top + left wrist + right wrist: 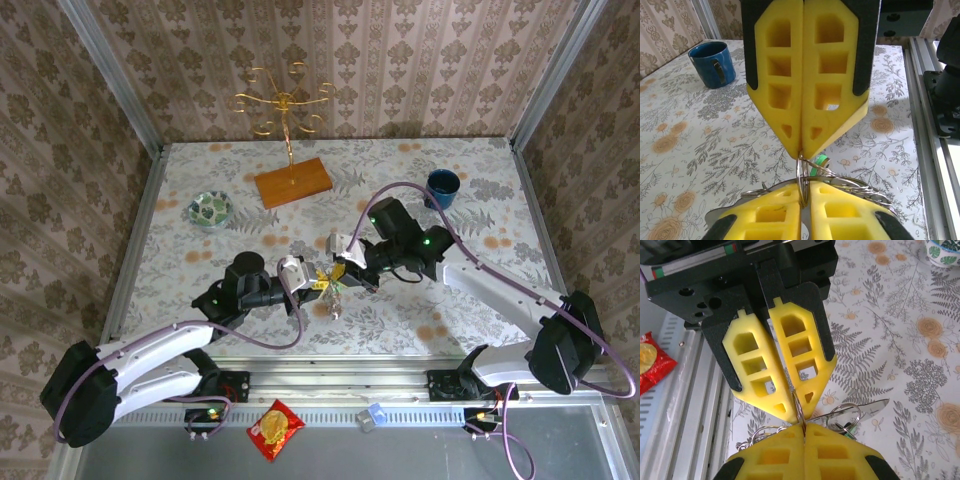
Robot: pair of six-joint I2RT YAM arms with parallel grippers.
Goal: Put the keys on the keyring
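Ring (802, 175): thin steel wire loop, held off the table (180, 250) near its middle, edge-on between two sets of yellow tips.
Left gripper (796, 407): closing on the ring from one side, pads still slightly apart with the wire between them.
Right gripper (802, 149): clamped on the same ring from the opposite side, tips almost meeting the left's.
Key (820, 161): green head showing just beyond the ring. A silver blade (875, 408) hangs lower down beside further wire loops (842, 412). Cannot tell whether any key is fully threaded on.
Weight: judged very light, no strain on either grip.
Stiffness: probably hard, springy steel, with coils likely to resist prying and snap shut again.
Slip: smooth round wire against foam, apt to twist or slide out under a sideways pull.
Hold on ring: best across the wire, deep in the pad tips, and clear of the split end so that it stays free for a key's hole.
Hold on key: by the plastic head, flat faces between the pads, judged surer than the slick blade.
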